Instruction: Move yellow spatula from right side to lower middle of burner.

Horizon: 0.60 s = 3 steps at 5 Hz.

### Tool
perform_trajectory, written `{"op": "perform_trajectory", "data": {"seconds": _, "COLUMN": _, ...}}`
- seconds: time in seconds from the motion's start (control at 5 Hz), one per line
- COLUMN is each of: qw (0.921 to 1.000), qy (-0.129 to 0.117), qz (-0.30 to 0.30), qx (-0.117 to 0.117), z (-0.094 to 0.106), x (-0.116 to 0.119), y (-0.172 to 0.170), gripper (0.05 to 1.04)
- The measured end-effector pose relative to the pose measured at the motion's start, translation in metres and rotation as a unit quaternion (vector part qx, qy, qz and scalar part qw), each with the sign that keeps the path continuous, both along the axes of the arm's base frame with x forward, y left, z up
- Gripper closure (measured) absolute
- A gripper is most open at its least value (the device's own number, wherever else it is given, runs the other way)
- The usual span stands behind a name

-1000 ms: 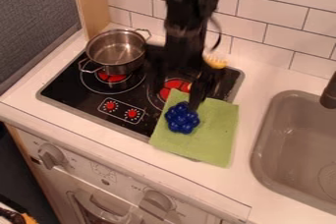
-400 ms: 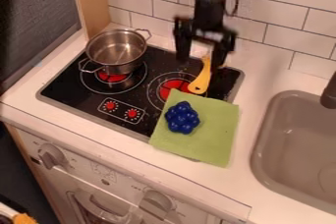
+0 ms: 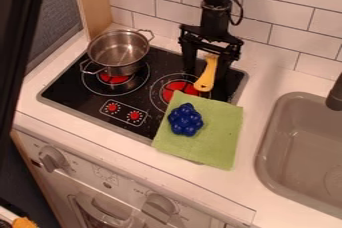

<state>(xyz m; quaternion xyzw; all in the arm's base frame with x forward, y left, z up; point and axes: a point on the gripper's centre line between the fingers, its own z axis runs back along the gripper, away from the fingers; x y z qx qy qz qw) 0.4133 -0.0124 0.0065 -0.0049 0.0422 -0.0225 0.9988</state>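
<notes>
Currently, the task stood at the pick stage. The yellow spatula (image 3: 207,76) lay at the right side of the black glass cooktop (image 3: 70,89), its handle end pointing toward the front and resting at the right-hand burner (image 3: 177,90). The black two-finger gripper (image 3: 206,74) hung over it with the fingers spread, one on either side of the handle, and appeared to hold nothing. The spatula's far end was partly hidden beneath the gripper, so contact there could not be confirmed.

Remaining steps, as judged: close on the handle, lift, transfer toward the front middle of the cooktop, lower, release. None of the transfer was complete.

The following items required clearance. A green cloth (image 3: 217,139) overlapped the cooktop's front right corner, just in front of the handle end, and carried a blue lobed object (image 3: 186,120). A low carry could have dragged the cloth or struck that object. A steel saucepan (image 3: 119,52) with two side handles stood on the left-hand burner, well apart from the spatula. The sink (image 3: 284,137) lay to the right, outside the likely path.
</notes>
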Motion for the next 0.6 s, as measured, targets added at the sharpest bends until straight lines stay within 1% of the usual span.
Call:
{"op": "perform_trajectory", "data": {"seconds": 0.2, "qw": 0.9998, "qy": -0.020, "qz": 0.001, "qx": -0.008, "z": -0.0022, "x": -0.0015, "y": -0.0043, "gripper": 0.400}}
{"op": "perform_trajectory", "data": {"seconds": 0.4, "qw": 0.9996, "qy": -0.027, "qz": -0.004, "qx": 0.000, "z": -0.0034, "x": -0.0039, "y": -0.0080, "gripper": 0.677}}
{"op": "perform_trajectory", "data": {"seconds": 0.6, "qw": 0.9993, "qy": -0.036, "qz": -0.013, "qx": 0.008, "z": -0.0023, "x": -0.0086, "y": -0.0093, "gripper": 0.748}}
